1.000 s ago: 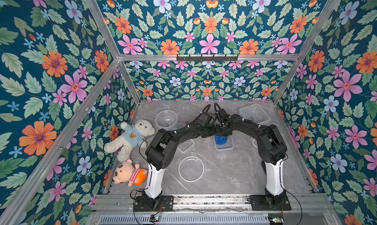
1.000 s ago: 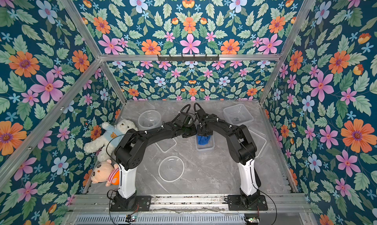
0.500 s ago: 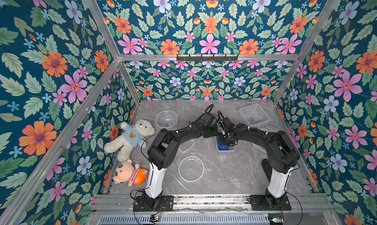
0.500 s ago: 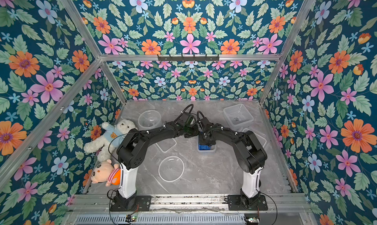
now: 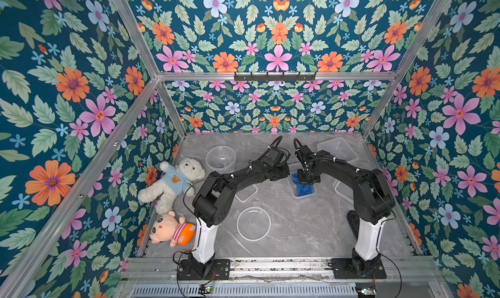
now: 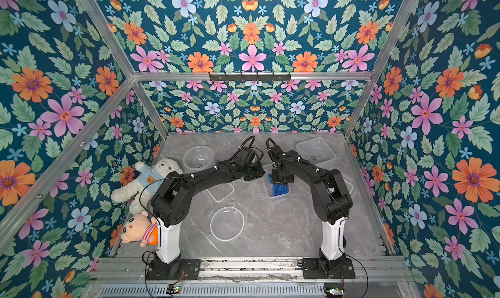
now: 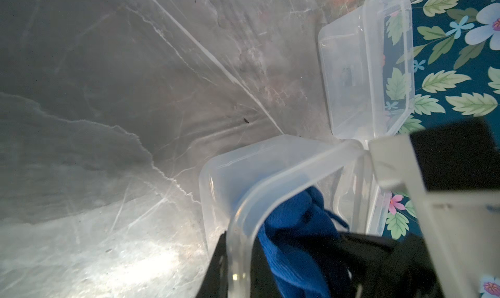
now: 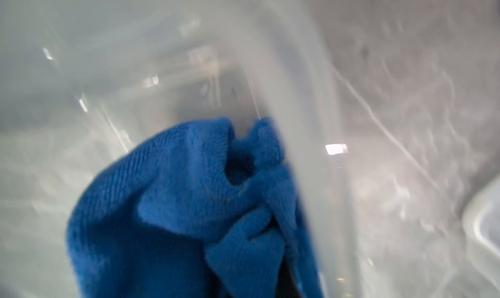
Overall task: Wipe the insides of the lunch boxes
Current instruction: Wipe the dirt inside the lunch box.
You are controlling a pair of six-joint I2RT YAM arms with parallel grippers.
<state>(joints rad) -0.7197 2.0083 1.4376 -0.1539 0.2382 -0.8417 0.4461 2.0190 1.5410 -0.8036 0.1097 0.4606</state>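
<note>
The small rectangular lunch box (image 5: 295,196) (image 6: 271,195) sits mid-table with a blue cloth (image 5: 302,188) (image 6: 278,189) inside. My left gripper (image 5: 286,173) (image 6: 261,173) (image 7: 236,267) is shut on its near rim (image 7: 244,215). My right gripper (image 5: 307,181) (image 6: 281,180) reaches down into the box, shut on the blue cloth (image 8: 189,191), which hides its fingers. The large square lunch box (image 5: 336,150) (image 6: 315,151) (image 7: 362,66) stands at the back right. At the back left stands the round lunch box (image 5: 220,158) (image 6: 198,158). Both hold nothing.
A round lid (image 5: 253,223) (image 6: 227,223) lies in front, a rectangular lid (image 5: 245,194) (image 6: 220,191) under the left arm, and a large lid (image 5: 341,189) by the right arm. A teddy bear (image 5: 176,180) and a doll (image 5: 171,229) lie along the left wall.
My right arm has swung its elbow out to the right, moving the cloth within the small box. The left gripper has kept its hold on the rim.
</note>
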